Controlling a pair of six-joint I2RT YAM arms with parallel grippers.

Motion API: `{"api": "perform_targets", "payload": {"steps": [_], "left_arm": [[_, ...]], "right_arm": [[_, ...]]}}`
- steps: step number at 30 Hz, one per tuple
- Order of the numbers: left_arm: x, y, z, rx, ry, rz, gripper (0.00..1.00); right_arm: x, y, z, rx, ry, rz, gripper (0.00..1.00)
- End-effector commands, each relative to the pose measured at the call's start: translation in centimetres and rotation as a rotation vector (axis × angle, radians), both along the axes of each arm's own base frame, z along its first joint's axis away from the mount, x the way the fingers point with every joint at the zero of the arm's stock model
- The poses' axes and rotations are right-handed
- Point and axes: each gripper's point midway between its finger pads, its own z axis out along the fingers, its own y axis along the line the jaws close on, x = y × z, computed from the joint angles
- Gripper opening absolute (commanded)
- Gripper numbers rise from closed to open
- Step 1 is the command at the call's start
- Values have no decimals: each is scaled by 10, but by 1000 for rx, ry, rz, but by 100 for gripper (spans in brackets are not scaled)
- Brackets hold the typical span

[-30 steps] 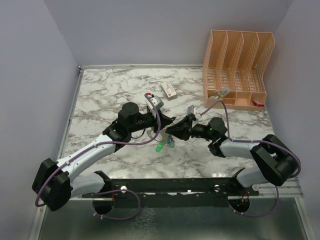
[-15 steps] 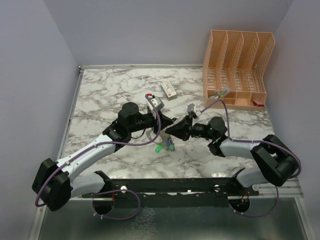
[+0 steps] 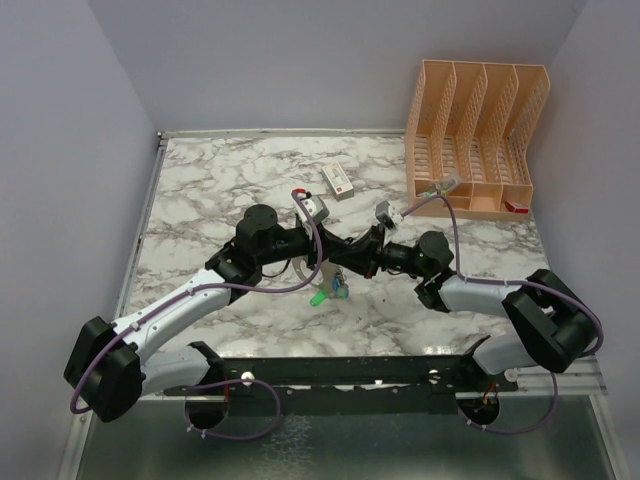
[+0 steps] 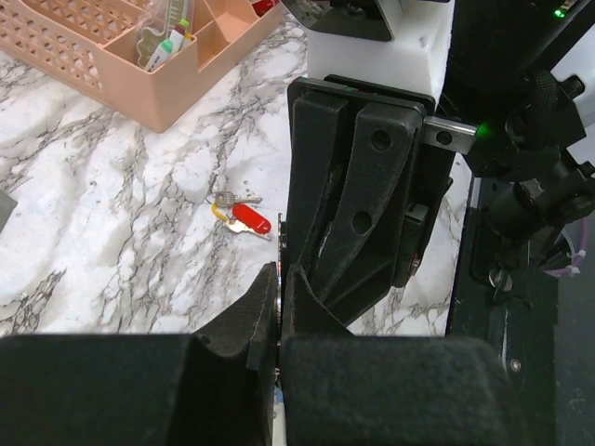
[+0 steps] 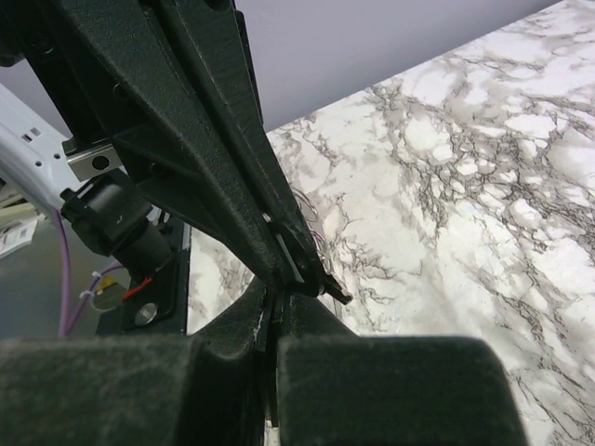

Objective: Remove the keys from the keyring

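Observation:
My left gripper (image 3: 340, 258) and right gripper (image 3: 353, 262) meet tip to tip at the table's middle. In the left wrist view the left gripper (image 4: 281, 271) is shut on the keyring (image 4: 279, 243), seen as a thin edge rising from its tips. The right gripper's fingers (image 4: 353, 186) stand right behind it. In the right wrist view the right gripper (image 5: 276, 290) is shut on a thin dark strip, apparently the same band. A green key (image 3: 320, 296) and a blue key (image 3: 341, 290) hang below the tips. A red key (image 3: 299, 192) lies loose on the table (image 4: 249, 218).
A white box with a red mark (image 3: 338, 180) lies behind the grippers. A peach desk organizer (image 3: 475, 135) holding small items stands at the back right and also shows in the left wrist view (image 4: 139, 65). The table's near edge has a black rail (image 3: 350, 372).
My right gripper has closed beside the left gripper's tips. The hanging keys shifted slightly. The left arm has barely moved.

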Motion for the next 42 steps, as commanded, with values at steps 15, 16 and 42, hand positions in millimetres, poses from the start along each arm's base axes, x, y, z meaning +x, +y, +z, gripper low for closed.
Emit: {"api": "perform_targets", "payload": {"steps": [15,16,42], "left_arm": [[-5,2,6,0,-34,-33,0],[-5,2,6,0,-35,-32,0],[16,18,12,-5,-55,135,0]], "right_arm": [[26,-16,33,111,65,-208,1],[25,-15,32,107,69,-205,1],[-15,7,13,50,-30,108,1]]}}
